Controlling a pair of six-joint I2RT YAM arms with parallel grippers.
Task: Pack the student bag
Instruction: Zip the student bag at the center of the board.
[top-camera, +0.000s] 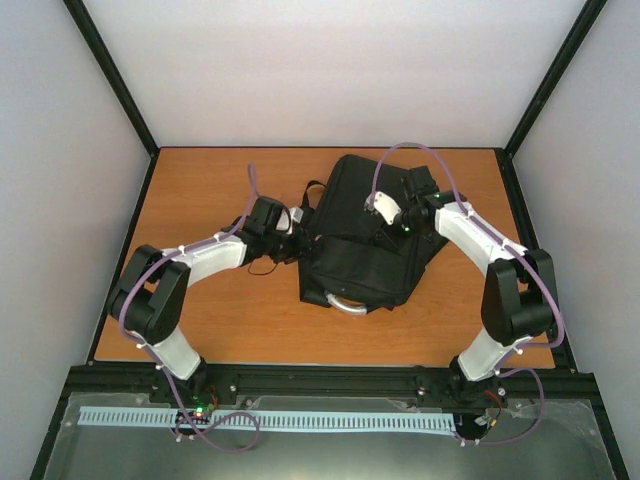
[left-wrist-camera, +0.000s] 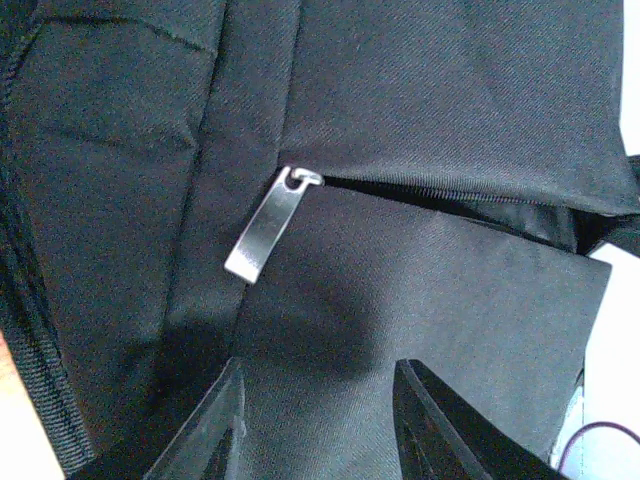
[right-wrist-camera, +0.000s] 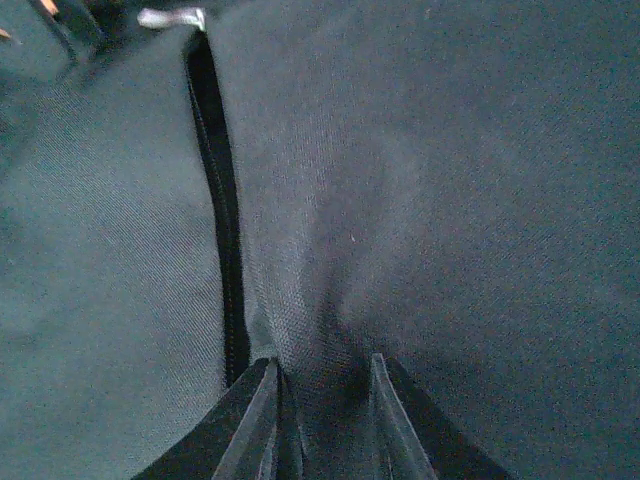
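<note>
On the table (top-camera: 200, 330), the bag (top-camera: 365, 240) is lying centrally. The right gripper (right-wrist-camera: 320, 400) is pinching its fabric, likely tautening the zip (right-wrist-camera: 225, 250); the left gripper (left-wrist-camera: 320, 410), jaws apart, is hovering by the pull (left-wrist-camera: 265, 225).

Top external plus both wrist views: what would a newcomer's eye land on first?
The black student bag lies on the orange wooden table, both arms reaching onto it from either side. In the left wrist view a silver zipper pull stands out at the end of a zip seam, just beyond the open left gripper. The right gripper pinches a fold of bag fabric beside a zip.
</note>
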